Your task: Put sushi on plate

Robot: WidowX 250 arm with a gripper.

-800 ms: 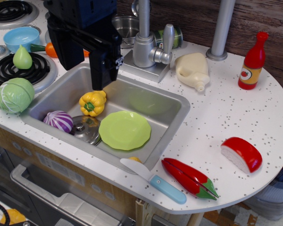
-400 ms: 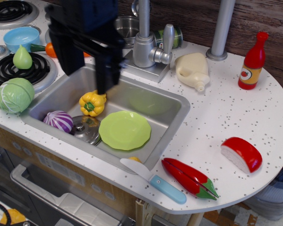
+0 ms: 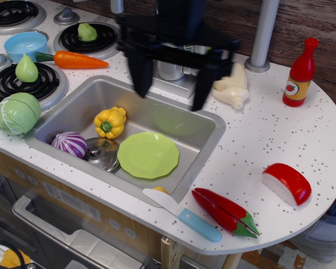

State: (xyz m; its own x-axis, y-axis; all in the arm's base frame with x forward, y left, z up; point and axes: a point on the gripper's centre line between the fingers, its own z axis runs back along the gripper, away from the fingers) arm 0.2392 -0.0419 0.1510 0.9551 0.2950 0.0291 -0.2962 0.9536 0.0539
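Hangs high over the back rim of the sink (image 3: 213,130), pincer (image 3: 171,84) spread wide, fingers blurred, nothing between them. Likely mid-transit toward the pick.

Needs a long carry toward the near-right part of the surface (image 3: 257,134), where the sushi (image 3: 287,183) lies on its side, red top up and white base facing left, well apart from the sink. Best to arrive above it first, then drop straight down. Best to straddle the short width rather than the long axis, jaws landing low on the flanks, since the glossy rounded top probably slips under a high pinch. Worth steering clear of the chili pepper (image 3: 227,211) near the sushi on its left and the knife (image 3: 183,215) beside that. After closing, calls for a lift high enough to clear the sink's rim before crossing to the plate (image 3: 148,155).

Inside the sink: light-green plate flat on the bottom toward the front, bare, so room for a centred set-down. Steel lid (image 3: 102,154) touching or just overlapping its left edge, purple onion (image 3: 70,144) beyond that, yellow pepper (image 3: 110,122) behind, apart from the plate. Blue bowl (image 3: 25,45) far left by the burners, contents impossible to tell from here.
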